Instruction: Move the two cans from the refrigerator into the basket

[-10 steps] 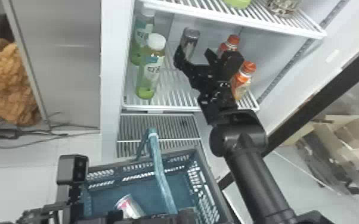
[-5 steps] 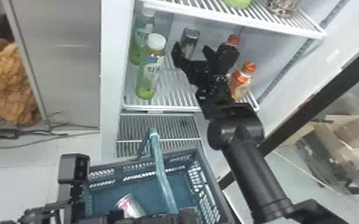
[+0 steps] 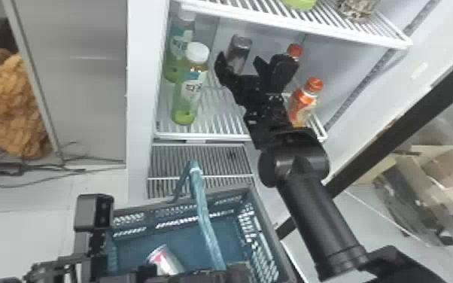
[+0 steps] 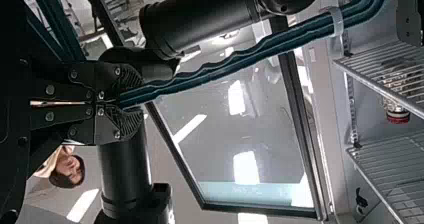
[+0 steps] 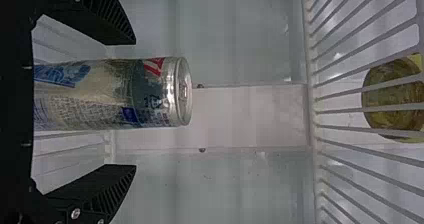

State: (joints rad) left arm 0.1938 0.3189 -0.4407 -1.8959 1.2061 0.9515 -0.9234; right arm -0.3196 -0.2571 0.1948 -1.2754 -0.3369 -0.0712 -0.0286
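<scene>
Upright silver-blue cylindrical can [image 5: 110, 94] straddled by open right tool [image 3: 240, 60]; blue-green cord-like basket handle [image 3: 203, 214] gripped by left tool [image 3: 233, 271]; silver-pink cylindrical can [image 3: 166, 260] contained in blue perforated plastic basket [image 3: 229, 195].

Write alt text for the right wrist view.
A can stands between the open fingers of the right hand, with a gap on either side. Higher up, a round container shows through the bars of a wire shelf.
</scene>
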